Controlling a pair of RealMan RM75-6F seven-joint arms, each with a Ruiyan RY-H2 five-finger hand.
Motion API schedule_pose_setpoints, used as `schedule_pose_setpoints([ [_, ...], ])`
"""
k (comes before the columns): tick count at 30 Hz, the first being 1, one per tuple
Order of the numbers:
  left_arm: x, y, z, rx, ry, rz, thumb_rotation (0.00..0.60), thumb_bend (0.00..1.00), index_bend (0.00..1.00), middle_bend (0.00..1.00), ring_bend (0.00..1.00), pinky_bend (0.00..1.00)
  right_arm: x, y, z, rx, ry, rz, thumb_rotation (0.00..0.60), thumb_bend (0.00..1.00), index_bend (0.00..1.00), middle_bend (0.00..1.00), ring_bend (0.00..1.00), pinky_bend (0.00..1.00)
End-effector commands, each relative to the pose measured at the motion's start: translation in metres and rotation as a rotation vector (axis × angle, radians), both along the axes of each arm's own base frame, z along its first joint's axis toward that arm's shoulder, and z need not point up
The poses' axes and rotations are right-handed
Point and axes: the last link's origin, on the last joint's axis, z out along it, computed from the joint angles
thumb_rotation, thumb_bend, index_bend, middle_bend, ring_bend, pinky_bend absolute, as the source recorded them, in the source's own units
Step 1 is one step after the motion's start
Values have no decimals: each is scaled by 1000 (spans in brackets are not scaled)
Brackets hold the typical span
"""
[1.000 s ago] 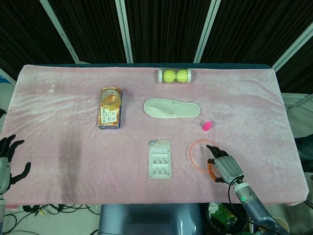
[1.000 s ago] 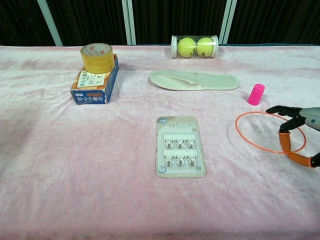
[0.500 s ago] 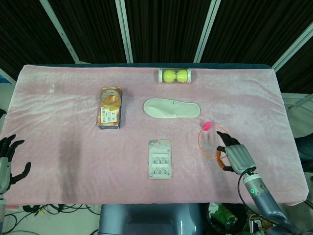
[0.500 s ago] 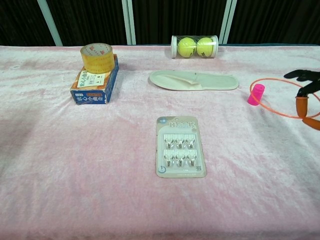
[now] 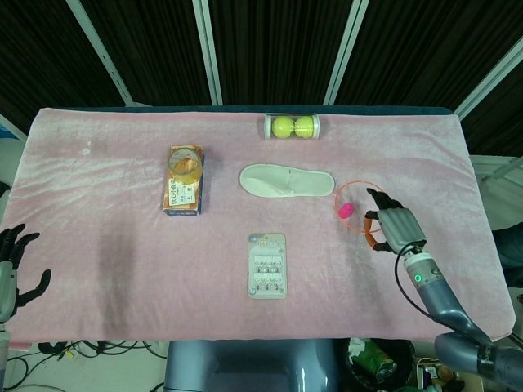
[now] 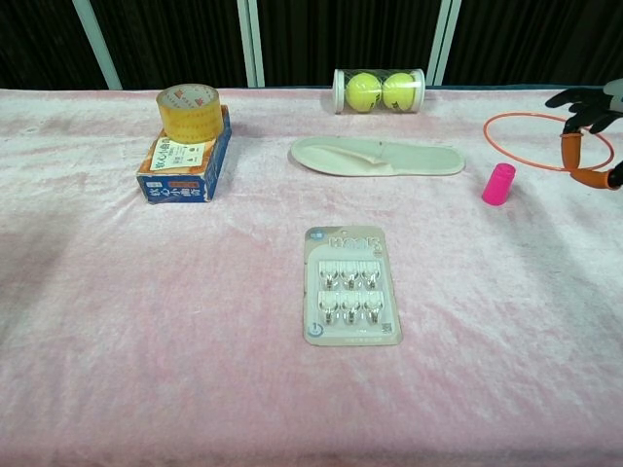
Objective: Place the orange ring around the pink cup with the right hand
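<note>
1. Right robot hand [image 5: 395, 227] is pinching the orange ring [image 6: 548, 141] by its right-hand edge, other fingers spread, so the open hoop hangs out to the side toward the pink cup [image 6: 498, 183]. Holding it by one edge makes sense to me: the middle stays free to go down over the cup.

2. Left robot hand [image 5: 11, 265] sits off the near left corner of the counter [image 5: 114, 245], fingers apart, holding nothing. Only the head view catches it.

3. Nearest thing on the cloth is a blister card of hooks [image 6: 350, 285], well apart from the action.

4. Pink cup stands upright on the counter, and the ring isn't around it yet. In the head view the hoop seems to overlap the cup. The chest view shows it's actually up in the air, above and a bit past the cup. So I'd say it needs lowering and a small shift back.

5. Further out: a white slipper [image 6: 378, 156] just left of the cup, and a roll of yellow tape [image 6: 190, 111] on top of a blue box [image 6: 183, 161] on the left.

6. Farthest back is a clear tube of tennis balls [image 6: 380, 90], lying on its side.
</note>
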Motion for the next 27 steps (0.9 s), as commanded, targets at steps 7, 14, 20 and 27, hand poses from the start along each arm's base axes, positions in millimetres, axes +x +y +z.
schedule_pose_setpoints([
  [7,0,1,0,-1,0,3,600,354,196,65,0,0,-7,-17,-23,33,12,-50,600,400,678,0,0,160],
  [14,-1,2,0,-2,-1,3,600,354,196,65,0,0,-14,-21,-43,62,13,-74,600,399,678,0,0,160],
  [20,0,2,0,-1,-1,3,600,353,196,65,0,0,-14,-20,-54,72,19,-65,600,365,625,0,0,160],
  [27,-1,2,0,-2,-2,3,600,354,196,65,0,0,-16,-18,-54,80,31,-68,600,359,503,0,0,160],
])
